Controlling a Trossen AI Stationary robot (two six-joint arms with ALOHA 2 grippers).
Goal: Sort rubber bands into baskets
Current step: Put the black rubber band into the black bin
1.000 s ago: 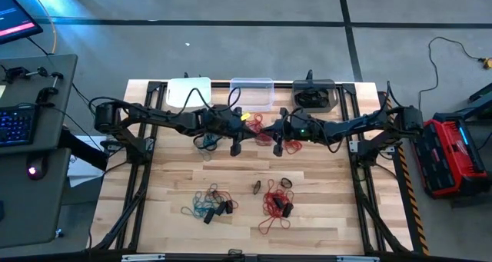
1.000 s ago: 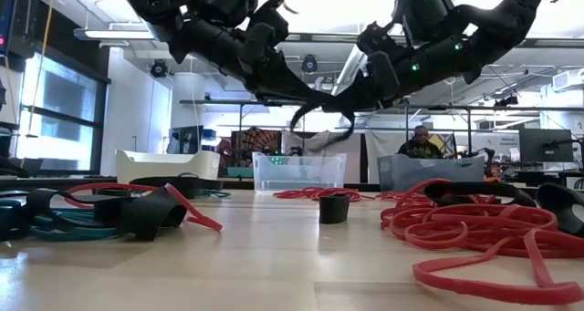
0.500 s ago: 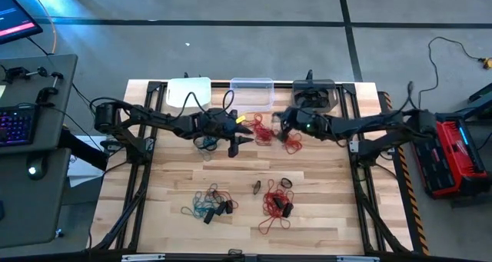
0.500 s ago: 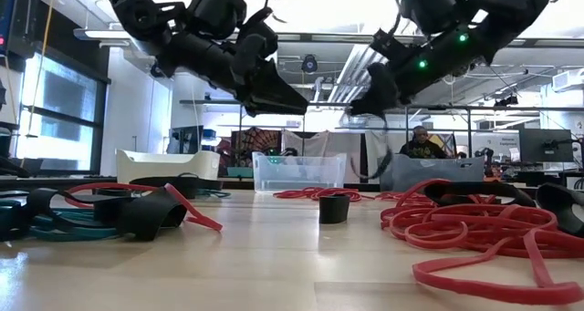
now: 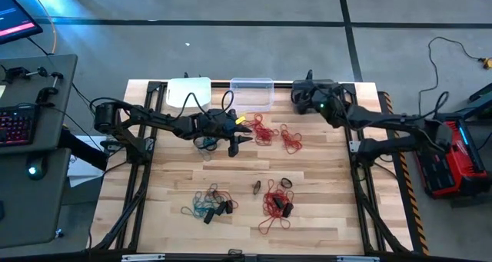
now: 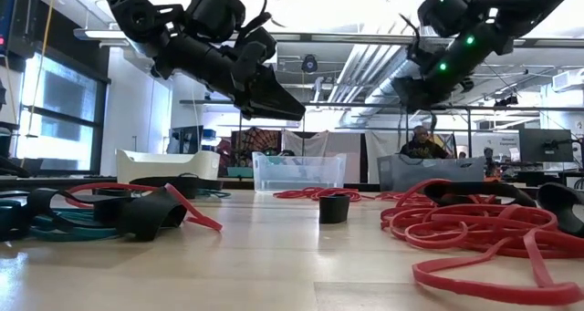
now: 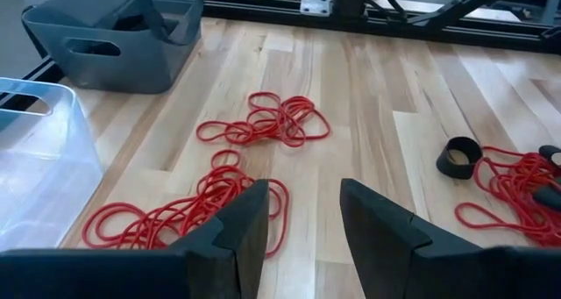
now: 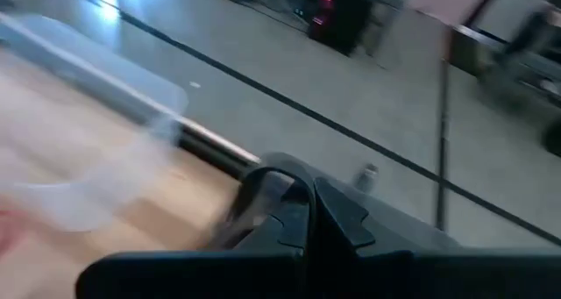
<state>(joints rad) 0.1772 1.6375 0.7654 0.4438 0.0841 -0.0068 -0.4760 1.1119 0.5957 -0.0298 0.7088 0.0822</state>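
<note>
My left gripper point(image 5: 243, 136) hangs open above the table, over the red rubber bands point(image 7: 263, 124), with nothing between its fingers point(image 7: 250, 224). My right gripper point(image 5: 300, 102) is shut high over the dark grey basket point(image 5: 324, 84) at the far right, with a dark rubber band at its tips. The white basket point(image 5: 188, 91) and clear basket point(image 5: 252, 91) stand beside it along the far edge. A teal bunch point(image 5: 206, 203) and a red bunch point(image 5: 275, 204) lie near the front. My right gripper pinches a dark rubber band point(image 8: 252, 192) between its shut fingertips. The loop sticks out to one side of the tips and is lifted clear of the table. The view is blurred, so which part of the band is pinched does not show.
Two loose dark bands point(image 5: 286, 183) point(image 5: 256, 187) lie mid-table, and a teal band point(image 5: 204, 144) lies under the left arm. Two red tangles point(image 5: 265, 130) point(image 5: 291, 141) are spread between the arms. In the low view a person point(image 6: 420, 145) sits behind the table.
Both grippers met over the red bands on one dark band. My left gripper has opened and let it go, staying about where it was. My right gripper has carried the band up and toward the far right, over the dark grey basket.
</note>
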